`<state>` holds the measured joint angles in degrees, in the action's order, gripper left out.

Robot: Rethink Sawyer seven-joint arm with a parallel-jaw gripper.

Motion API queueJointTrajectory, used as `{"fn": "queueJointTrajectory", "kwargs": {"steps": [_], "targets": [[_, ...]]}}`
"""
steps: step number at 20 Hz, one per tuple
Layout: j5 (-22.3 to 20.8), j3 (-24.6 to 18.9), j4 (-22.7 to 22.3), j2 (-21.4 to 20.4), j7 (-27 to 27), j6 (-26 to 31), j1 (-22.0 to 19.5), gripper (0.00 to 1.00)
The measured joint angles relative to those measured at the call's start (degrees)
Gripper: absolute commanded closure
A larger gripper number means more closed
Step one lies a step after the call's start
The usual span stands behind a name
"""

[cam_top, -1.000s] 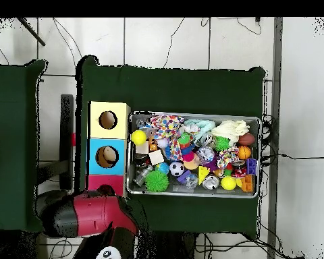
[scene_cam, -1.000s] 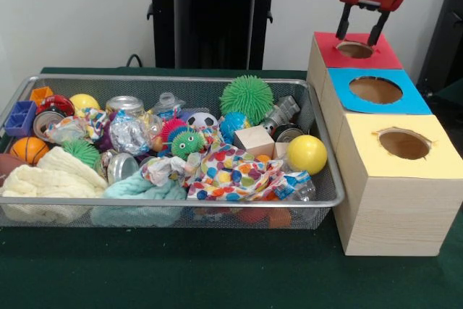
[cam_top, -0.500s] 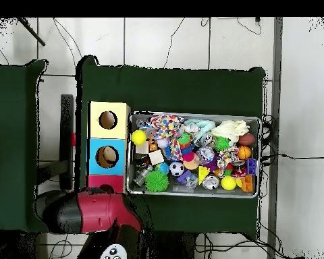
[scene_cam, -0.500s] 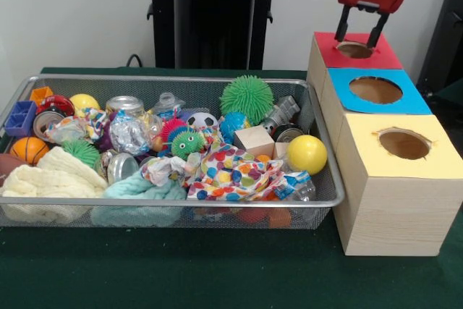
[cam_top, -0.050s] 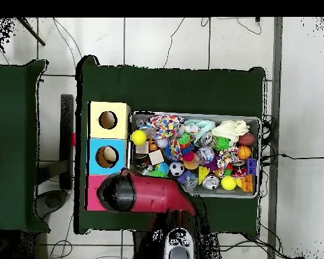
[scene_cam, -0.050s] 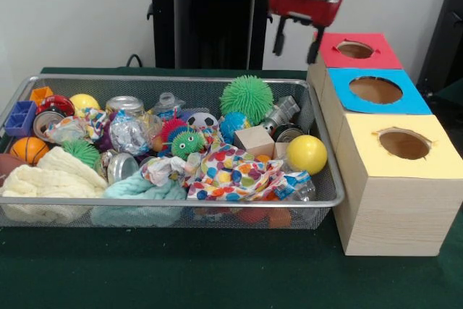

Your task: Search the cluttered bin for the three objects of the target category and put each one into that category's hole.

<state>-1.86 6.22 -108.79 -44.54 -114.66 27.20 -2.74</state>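
bin (scene_cam, -0.050s: 318,197): wire mesh tray, well below and left of the jaws; packed full, nothing looks cleared out of it.
bin contents, left end: blue block (scene_cam, -0.050s: 19,118), basketball (scene_cam, -0.050s: 29,149), cream cloth (scene_cam, -0.050s: 51,182), crushed cans (scene_cam, -0.050s: 123,105); all far left of the jaws and lower.
bin contents, middle: green spiky ball (scene_cam, -0.050s: 247,98), soccer ball (scene_cam, -0.050s: 202,119), wooden cube (scene_cam, -0.050s: 254,140), polka-dot cloth (scene_cam, -0.050s: 231,171); the spiky ball sits closest under the jaws, slightly left.
yellow ball (scene_cam, -0.050s: 307,153): in the bin's right corner, almost straight below the jaws, well apart from them.
gripper (scene_cam, -0.050s: 296,40): red body, two black fingers (scene_cam, -0.050s: 278,37) hanging down; jaws apart, moderately wide, nothing between them, touching nothing.
gripper position: in the air over the bin's far right corner, just left of the red box.
red box (scene_cam, -0.050s: 380,52): immediately right of the jaws; hole dark, contents not readable.
blue box (scene_cam, -0.050s: 412,95): right of and below the jaws; overhead view shows something pale brown in its hole (cam_top, -0.050s: 106,156), cannot tell what.
yellow box (scene_cam, -0.050s: 434,153): farthest right and lowest; hole looks empty.
target category: not shown by anything in view; cannot say which items count.
progress, my read: at most some deposits made, unconfirmed; the jaws are empty, so a fresh search and pick in the bin is what remains.
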Motion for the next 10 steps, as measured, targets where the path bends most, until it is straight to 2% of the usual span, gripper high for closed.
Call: {"fn": "queueJointTrajectory", "kwargs": {"steps": [7,10], "targets": [[-8.75,-5.57,5.67,2.23,2.34,0.89,-12.77,0.0],[-11.12,-7.65,7.43,3.22,3.56,1.55,-15.8,0.0]]}}
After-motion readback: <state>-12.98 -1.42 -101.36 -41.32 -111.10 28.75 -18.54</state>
